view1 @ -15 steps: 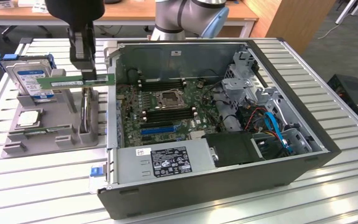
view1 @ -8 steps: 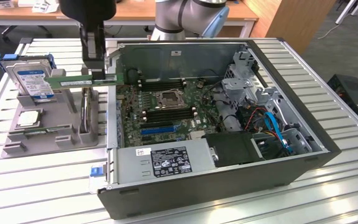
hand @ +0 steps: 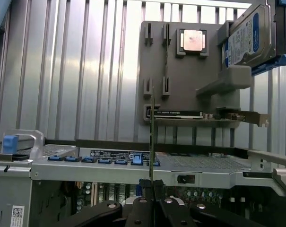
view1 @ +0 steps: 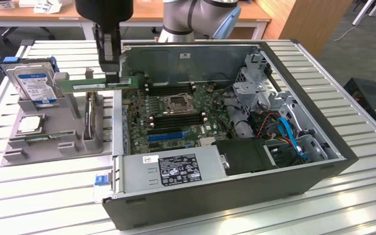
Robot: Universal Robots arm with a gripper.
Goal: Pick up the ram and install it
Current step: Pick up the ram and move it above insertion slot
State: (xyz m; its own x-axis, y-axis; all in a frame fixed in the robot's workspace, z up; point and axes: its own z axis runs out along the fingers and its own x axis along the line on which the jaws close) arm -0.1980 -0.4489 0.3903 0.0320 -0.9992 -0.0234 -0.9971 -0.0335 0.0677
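While the claw [view1: 114, 78] clamps it, one ram [view1: 83, 86] hangs level.

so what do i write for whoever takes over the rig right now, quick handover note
jaws: shut on the ram, gripping it near one end, with the stick held level in the air.
where: the ram hangs over the wall of the open computer case on the exterior view's left, between the grey holder tray and the motherboard.
done: ram picked up, touching nothing but the jaws.
left: ram is not yet in any of the black memory slots.
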